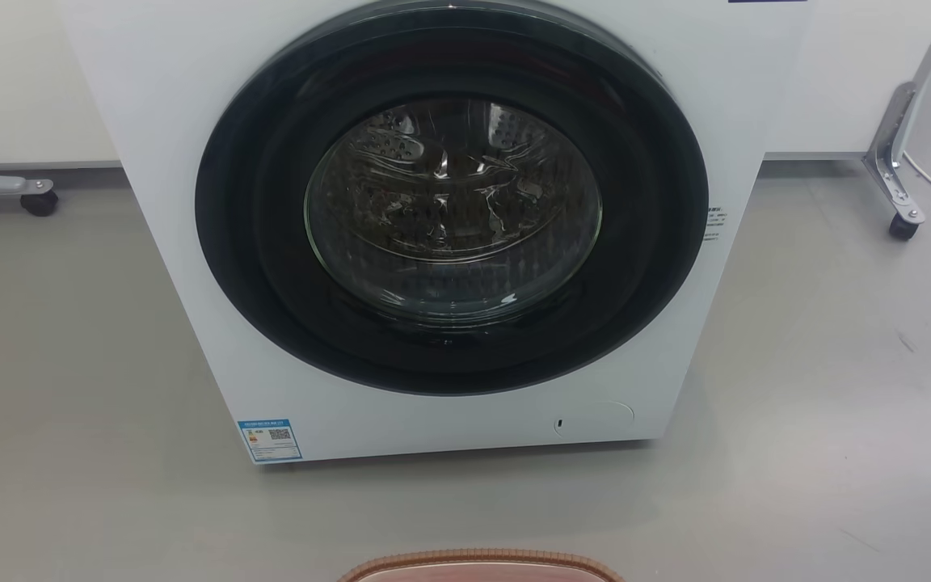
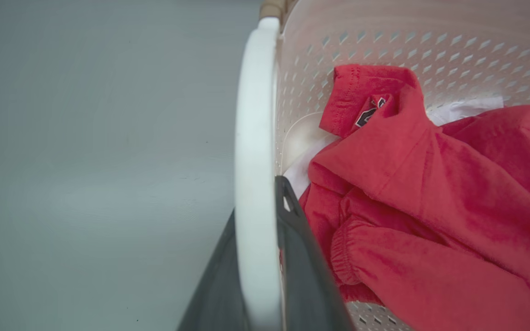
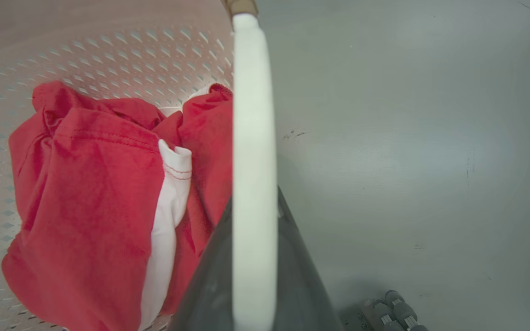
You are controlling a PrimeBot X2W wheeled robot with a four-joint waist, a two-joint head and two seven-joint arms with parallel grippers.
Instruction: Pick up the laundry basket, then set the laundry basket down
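no fully legible text anywhere. blue-bordered sticker [image 1: 270, 440] low on the front left corner of washing machine [image 1: 166, 121] — carries a qr code [image 1: 280, 434], a small coloured icon and rows of fine print, all too small to read. small white label [image 1: 714, 225] on right edge of machine front, just beside the dark door ring, with tiny dark lines, unreadable. dark blue strip [image 1: 766, 1] at top edge of machine, cut off, nothing readable. black-and-white patch [image 2: 370, 111] on red garment [image 2: 430, 184] lying in laundry basket [image 2: 384, 41] — folded over, angular letter-like shapes, characters not identifiable.
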